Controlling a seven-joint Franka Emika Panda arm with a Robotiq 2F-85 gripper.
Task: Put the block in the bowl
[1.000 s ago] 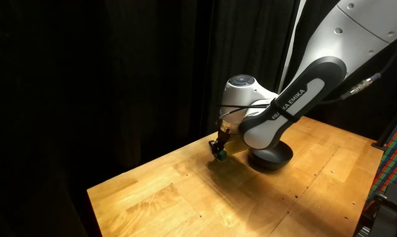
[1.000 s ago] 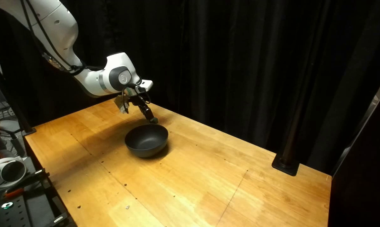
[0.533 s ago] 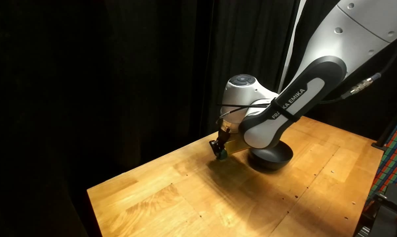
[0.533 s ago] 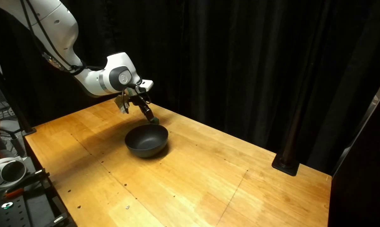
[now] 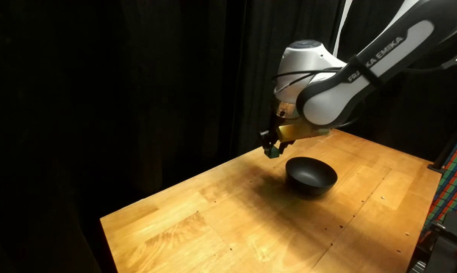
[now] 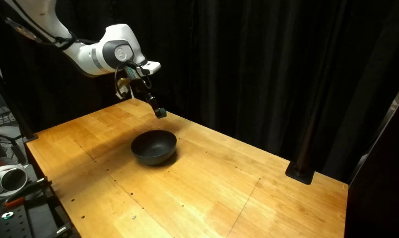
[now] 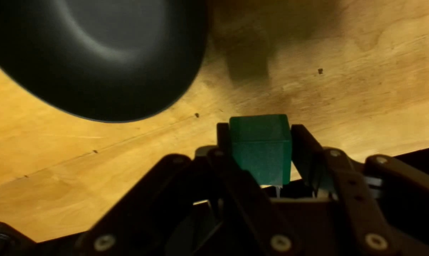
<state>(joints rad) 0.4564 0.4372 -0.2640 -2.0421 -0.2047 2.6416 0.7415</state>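
The block (image 7: 260, 149) is a green cube pinched between the two dark fingers of my gripper (image 7: 260, 140) in the wrist view. In both exterior views the block (image 5: 272, 152) (image 6: 162, 113) hangs in the air at the fingertips of my gripper (image 5: 276, 146) (image 6: 157, 111), above the tabletop. The bowl (image 5: 311, 175) is round, black and upright on the table, and it also shows in an exterior view (image 6: 154, 148). In the wrist view part of the bowl (image 7: 122, 81) is at the upper left, apart from the block. The block is beside the bowl, higher than its rim.
The wooden table (image 5: 221, 227) carries the bowl. A black post base (image 6: 299, 172) stands at the table's back edge. Black curtains (image 6: 239, 66) hang behind. A dark side cart (image 6: 30, 211) with a white round object (image 6: 7, 181) is beside the table.
My gripper was low at the tabletop with the block half a second ago. It has risen with the block held in it. The bowl has not moved.
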